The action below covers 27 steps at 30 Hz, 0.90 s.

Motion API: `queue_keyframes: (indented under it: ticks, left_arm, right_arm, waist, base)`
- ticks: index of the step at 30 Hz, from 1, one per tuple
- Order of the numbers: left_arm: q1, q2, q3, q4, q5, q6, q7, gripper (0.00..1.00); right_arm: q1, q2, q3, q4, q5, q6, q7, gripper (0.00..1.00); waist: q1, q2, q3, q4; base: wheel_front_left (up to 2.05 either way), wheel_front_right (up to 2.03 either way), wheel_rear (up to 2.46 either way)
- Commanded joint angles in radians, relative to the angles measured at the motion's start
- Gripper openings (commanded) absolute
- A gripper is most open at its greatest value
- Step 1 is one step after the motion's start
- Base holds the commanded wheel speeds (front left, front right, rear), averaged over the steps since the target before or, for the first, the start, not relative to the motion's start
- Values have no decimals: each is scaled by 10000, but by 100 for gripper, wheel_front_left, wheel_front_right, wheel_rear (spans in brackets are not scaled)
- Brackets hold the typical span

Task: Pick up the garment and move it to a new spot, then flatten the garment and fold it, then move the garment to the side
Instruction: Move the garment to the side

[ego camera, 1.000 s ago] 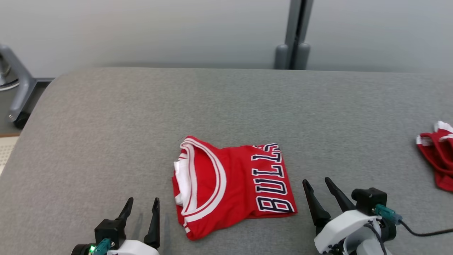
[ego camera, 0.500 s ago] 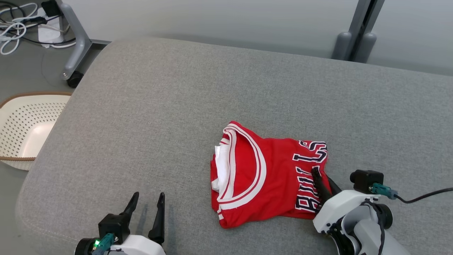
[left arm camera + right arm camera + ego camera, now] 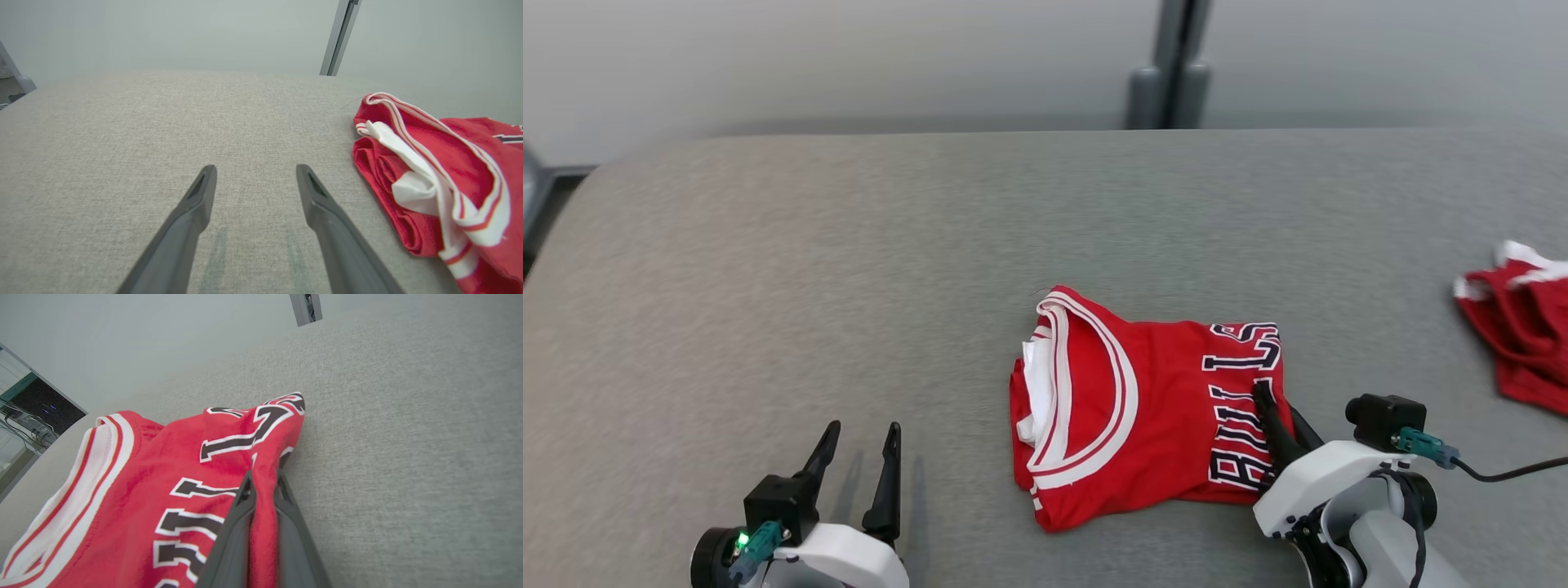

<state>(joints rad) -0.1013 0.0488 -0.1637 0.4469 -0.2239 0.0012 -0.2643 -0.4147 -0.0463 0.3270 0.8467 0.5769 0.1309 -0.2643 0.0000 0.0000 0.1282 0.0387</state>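
The folded red jersey [image 3: 1143, 408] with white trim and dark "BULLS" lettering lies on the grey cushion [image 3: 849, 269], right of centre. My right gripper [image 3: 1278, 412] is shut on the jersey's right edge, with cloth pinched between its fingers [image 3: 241, 514] in the right wrist view. The jersey [image 3: 163, 486] rises slightly at the pinch. My left gripper [image 3: 859, 441] stands open at the lower left, over bare cushion, well left of the jersey [image 3: 433, 171]. Nothing is between its fingers [image 3: 200, 196].
A second red and white garment [image 3: 1519, 327] lies at the cushion's right edge. A grey post [image 3: 1168, 65] stands behind the cushion against the pale wall. Bare cushion stretches to the left and far side of the jersey.
The head camera has swung, shifting the whole picture. My right gripper went from open beside the jersey to shut on its right edge. The left gripper stays open.
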Motion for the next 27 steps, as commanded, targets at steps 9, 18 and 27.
queue_keyframes:
  ticks: [9,18,27]
  left_arm:
    - [-507,46,-144,-99,168,-81,5,100]
    - [-872,56,-320,-227,336,-224,5,100]
    - [-1229,50,-292,-382,777,-369,4,100]
  right_arm:
    - [327,-89,-120,-761,90,-4,4,0]
    - [121,-70,-336,-1650,-41,-4,4,0]
    - [-1566,-263,-1854,-1842,-1614,-5,4,0]
  waist:
    - [0,0,254,-3278]
    - [0,0,714,-4413]
    - [0,0,1433,-3653]
  base:
    - [0,0,0]
    - [0,0,0]
    - [0,0,0]
